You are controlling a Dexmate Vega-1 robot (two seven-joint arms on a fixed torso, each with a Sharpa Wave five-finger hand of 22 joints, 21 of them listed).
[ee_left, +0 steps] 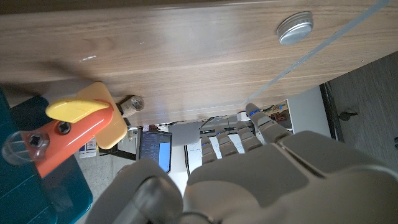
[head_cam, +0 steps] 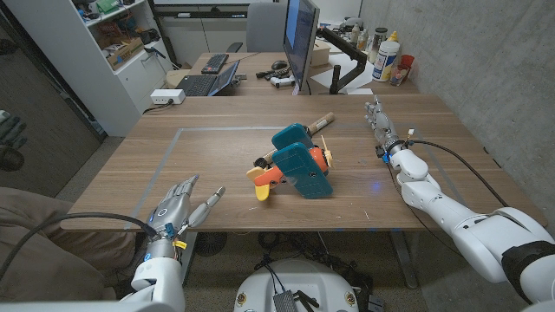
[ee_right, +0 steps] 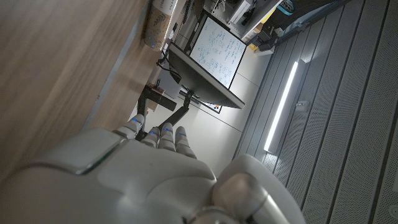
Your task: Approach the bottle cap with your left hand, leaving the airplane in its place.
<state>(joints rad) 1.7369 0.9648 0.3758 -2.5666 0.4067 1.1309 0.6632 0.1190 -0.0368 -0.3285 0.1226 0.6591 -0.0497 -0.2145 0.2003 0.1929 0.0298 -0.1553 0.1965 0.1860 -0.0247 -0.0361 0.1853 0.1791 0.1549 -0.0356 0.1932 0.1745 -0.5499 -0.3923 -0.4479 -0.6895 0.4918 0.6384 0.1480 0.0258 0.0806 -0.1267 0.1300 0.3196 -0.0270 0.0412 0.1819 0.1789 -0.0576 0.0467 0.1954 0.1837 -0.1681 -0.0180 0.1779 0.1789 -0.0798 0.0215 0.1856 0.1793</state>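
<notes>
Approach stage: left hand released, empty; next, reach toward round silver metal bottle cap, clear of teal-and-orange toy airplane.

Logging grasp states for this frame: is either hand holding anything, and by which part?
Nothing is held. The left hand sits near the table's front edge with fingers spread, apart from the airplane. The right hand is extended, touching no object.
</notes>
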